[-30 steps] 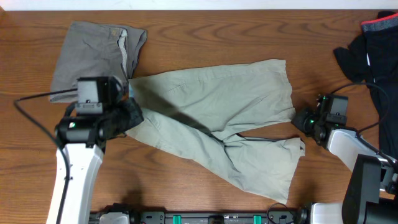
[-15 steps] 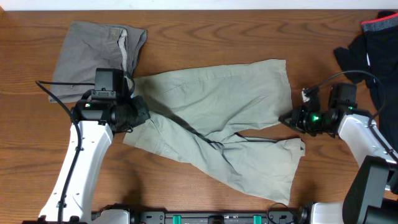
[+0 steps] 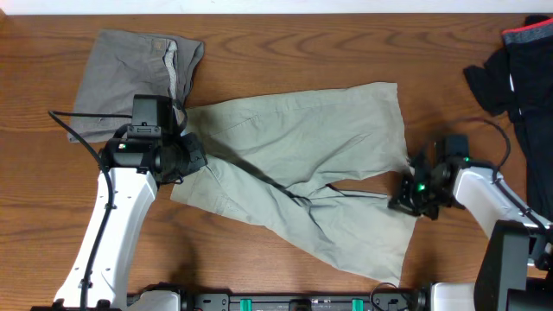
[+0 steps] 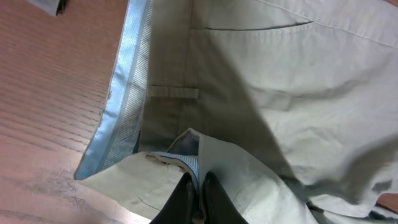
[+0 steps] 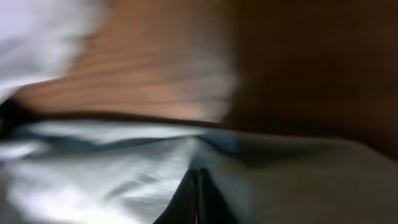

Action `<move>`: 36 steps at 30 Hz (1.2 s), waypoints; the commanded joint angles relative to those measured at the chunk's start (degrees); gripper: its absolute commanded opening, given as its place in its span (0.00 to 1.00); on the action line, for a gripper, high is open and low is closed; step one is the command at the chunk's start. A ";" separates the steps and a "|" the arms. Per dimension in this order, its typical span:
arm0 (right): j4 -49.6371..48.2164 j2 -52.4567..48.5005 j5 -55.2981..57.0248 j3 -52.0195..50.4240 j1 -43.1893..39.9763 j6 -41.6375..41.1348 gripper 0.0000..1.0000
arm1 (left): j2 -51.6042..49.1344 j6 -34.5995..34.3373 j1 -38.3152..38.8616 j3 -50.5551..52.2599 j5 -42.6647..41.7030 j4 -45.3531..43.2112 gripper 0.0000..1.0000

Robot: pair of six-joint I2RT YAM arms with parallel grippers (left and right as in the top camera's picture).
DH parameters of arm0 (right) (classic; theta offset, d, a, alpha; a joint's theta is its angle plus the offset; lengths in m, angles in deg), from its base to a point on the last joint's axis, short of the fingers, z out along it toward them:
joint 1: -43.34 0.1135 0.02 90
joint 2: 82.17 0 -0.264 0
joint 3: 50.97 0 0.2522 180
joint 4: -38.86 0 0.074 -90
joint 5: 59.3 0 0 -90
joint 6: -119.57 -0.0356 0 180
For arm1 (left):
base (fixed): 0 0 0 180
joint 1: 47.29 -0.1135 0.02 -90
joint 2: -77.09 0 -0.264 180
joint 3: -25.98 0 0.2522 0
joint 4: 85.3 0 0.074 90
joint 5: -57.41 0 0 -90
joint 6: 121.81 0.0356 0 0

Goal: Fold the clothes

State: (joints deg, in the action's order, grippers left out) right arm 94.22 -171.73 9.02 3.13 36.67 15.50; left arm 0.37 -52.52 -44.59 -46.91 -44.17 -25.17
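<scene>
Right hand (image 3: 404, 201) moved across the table, gripping trousers (image 3: 302, 138) hem, left hand (image 3: 192, 160) pinching waistband (image 4: 124, 93)

Wooden table (image 3: 285, 43); dark garment (image 3: 492, 82) at its far right edge.

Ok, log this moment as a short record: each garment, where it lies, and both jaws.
trousers: pale green, spread out mid-table, legs pointing right
shorts: grey, far left corner
dark garment: far right edge
left jaws: shut on trousers' waistband
right jaws: shut at near leg's hem; grip unclear, view blurred
</scene>
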 commanded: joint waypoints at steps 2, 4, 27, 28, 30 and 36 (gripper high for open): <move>-2.89 0.28 8.50 -4.28 0.48 -14.93 0.01 | 0.02 0.74 0.00 -1.09 1.11 -0.04 0.06; -4.96 0.28 10.03 -5.70 0.48 -17.40 0.01 | 0.02 0.74 0.02 -1.09 1.07 -0.17 0.06; -43.76 -22.34 6.23 4.39 0.33 -23.02 0.01 | 0.00 0.48 2.32 -1.09 -2.99 -8.85 0.07; -43.74 -22.71 5.66 6.01 0.28 -21.73 0.01 | 0.00 0.50 2.84 -1.09 -2.99 -9.44 0.07; -43.04 -22.38 3.54 9.49 -0.15 -18.80 0.01 | 0.00 0.55 3.69 -1.09 -2.95 -10.29 0.07; -32.68 -15.37 -5.01 17.68 -4.02 -11.13 0.15 | 0.00 0.55 4.24 -1.09 -2.93 -10.62 0.07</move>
State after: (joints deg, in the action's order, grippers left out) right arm 58.35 -190.72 5.94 17.86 35.22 -1.70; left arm 0.37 -52.54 -40.42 -46.91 -47.25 -35.62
